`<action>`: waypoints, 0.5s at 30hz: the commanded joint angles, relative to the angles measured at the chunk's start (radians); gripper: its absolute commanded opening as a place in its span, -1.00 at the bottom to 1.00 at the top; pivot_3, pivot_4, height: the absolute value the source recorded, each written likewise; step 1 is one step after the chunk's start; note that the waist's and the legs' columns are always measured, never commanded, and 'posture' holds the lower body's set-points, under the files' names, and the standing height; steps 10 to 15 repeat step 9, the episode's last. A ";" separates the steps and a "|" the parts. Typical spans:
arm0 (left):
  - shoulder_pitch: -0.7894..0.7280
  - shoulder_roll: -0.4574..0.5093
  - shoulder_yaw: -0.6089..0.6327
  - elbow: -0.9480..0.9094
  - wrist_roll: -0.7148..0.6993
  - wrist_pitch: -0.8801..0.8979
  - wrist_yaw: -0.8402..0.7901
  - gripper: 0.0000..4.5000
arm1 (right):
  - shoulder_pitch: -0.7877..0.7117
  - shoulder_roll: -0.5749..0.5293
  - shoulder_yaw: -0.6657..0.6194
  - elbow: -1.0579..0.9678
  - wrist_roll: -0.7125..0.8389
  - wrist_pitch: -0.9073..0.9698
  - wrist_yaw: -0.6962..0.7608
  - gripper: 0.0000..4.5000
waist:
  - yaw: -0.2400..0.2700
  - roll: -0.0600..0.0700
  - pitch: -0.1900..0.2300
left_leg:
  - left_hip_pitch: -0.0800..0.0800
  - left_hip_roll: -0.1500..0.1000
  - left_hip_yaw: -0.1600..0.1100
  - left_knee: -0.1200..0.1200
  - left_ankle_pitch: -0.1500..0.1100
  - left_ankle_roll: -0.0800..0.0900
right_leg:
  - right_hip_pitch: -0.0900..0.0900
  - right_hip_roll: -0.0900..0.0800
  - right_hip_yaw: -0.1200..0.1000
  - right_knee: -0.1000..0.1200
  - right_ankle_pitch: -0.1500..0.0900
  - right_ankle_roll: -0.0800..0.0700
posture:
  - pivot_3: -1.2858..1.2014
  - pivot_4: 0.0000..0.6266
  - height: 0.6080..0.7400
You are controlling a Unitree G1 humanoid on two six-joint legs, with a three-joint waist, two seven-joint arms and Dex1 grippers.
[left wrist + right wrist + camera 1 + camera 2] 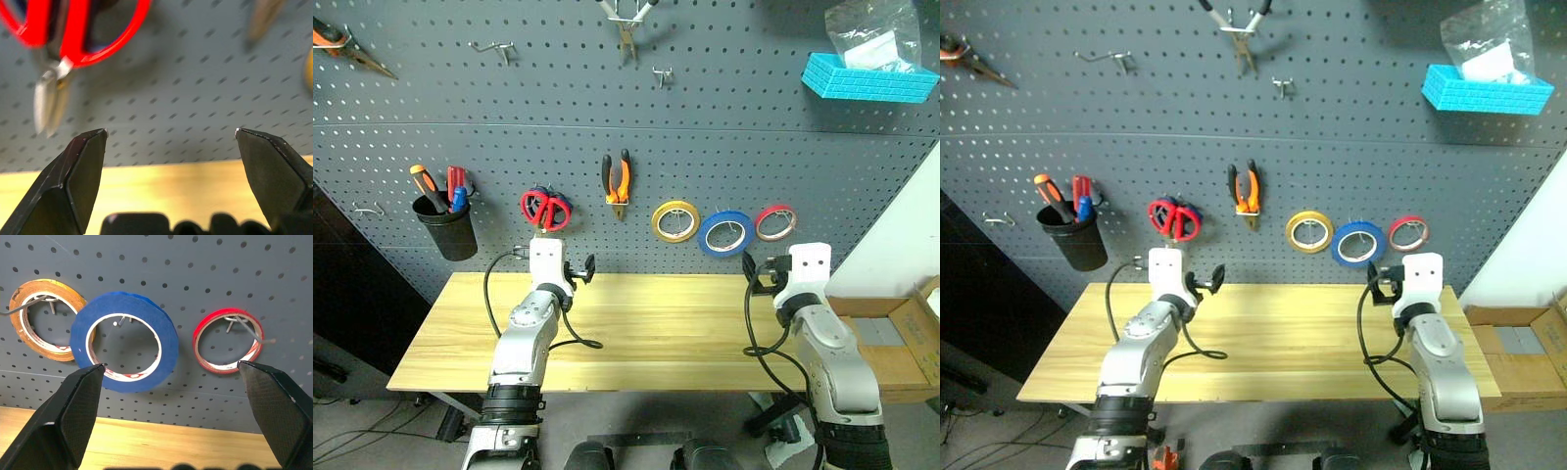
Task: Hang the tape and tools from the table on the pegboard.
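Observation:
The blue tape roll (pixel 124 347) hangs on a hook of the dark grey pegboard (pixel 705 147), between a yellow roll (pixel 41 320) and a red roll (pixel 227 340). Further left hang the red-handled scissors (pixel 546 209) and the orange-and-black pliers (pixel 617 181). My left gripper (pixel 171 131) is open and holds nothing, well above the back of the light-wood table (pixel 656 333), below and a little right of the scissors (pixel 73 34). My right gripper (pixel 171 364) is open too, with nothing in it, in front of the blue and red rolls.
A black cup with screwdrivers (pixel 445 227) hangs at the left of the board. Pale-handled pliers (pixel 626 24), bare hooks (pixel 494 47) and a blue basket (pixel 869 78) sit higher up. An open cardboard box (pixel 891 338) stands right of the table.

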 commanded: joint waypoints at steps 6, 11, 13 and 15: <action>-0.013 0.022 0.033 -0.001 0.027 -0.056 0.023 0.99 | 0.001 0.003 0.046 0.065 -0.033 -0.083 0.018 1.00 | 0.001 0.000 -0.001 | 0.000 0.000 0.000 0.000 0.000 0.000 | 0.000 0.000 0.000 0.000 0.001 -0.001 | 0.06 -1.00 1.00; -0.009 0.023 0.033 0.004 0.031 -0.056 0.023 0.99 | 0.004 0.008 0.049 0.091 -0.036 -0.098 0.021 1.00 | 0.002 0.000 -0.002 | 0.000 0.000 0.000 0.000 0.000 0.000 | 0.000 0.000 0.000 0.000 0.001 -0.001 | 0.06 -1.00 1.00; -0.009 0.023 0.033 0.004 0.031 -0.056 0.023 0.99 | 0.004 0.008 0.049 0.091 -0.036 -0.098 0.021 1.00 | 0.002 0.000 -0.002 | 0.000 0.000 0.000 0.000 0.000 0.000 | 0.000 0.000 0.000 0.000 0.001 -0.001 | 0.06 -1.00 1.00; -0.009 0.023 0.033 0.004 0.031 -0.056 0.023 0.99 | 0.004 0.008 0.049 0.091 -0.036 -0.098 0.021 1.00 | 0.002 0.000 -0.002 | 0.000 0.000 0.000 0.000 0.000 0.000 | 0.000 0.000 0.000 0.000 0.001 -0.001 | 0.06 -1.00 1.00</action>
